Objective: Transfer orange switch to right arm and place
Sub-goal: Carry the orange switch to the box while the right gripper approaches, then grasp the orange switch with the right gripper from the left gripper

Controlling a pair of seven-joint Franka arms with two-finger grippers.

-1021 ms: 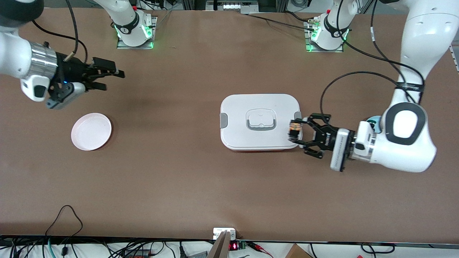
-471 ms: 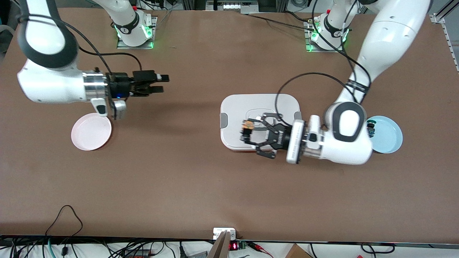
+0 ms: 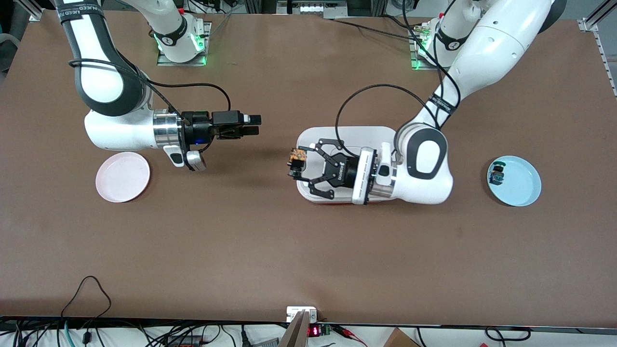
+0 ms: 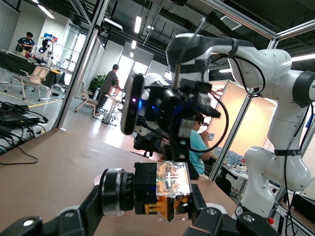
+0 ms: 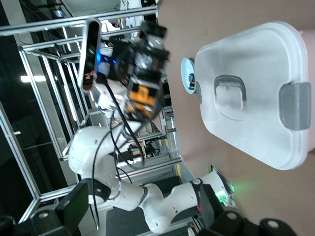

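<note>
Two robot arms reach toward each other above a brown counter [image 3: 308,250]. The left gripper [image 3: 295,164], clamped on the orange switch [image 3: 297,156], holds it out sideways over the edge of a white lidded container [image 3: 318,137], presenting the part for a handover. The right gripper [image 3: 253,124] hangs over bare counter toward the left arm's end, fingers spread wide and empty, pointed at the switch to receive it. A pink plate [image 3: 123,176] lies near the right arm, likely the drop spot. A blue plate [image 3: 518,180] holds another small part [image 3: 496,175].
</note>
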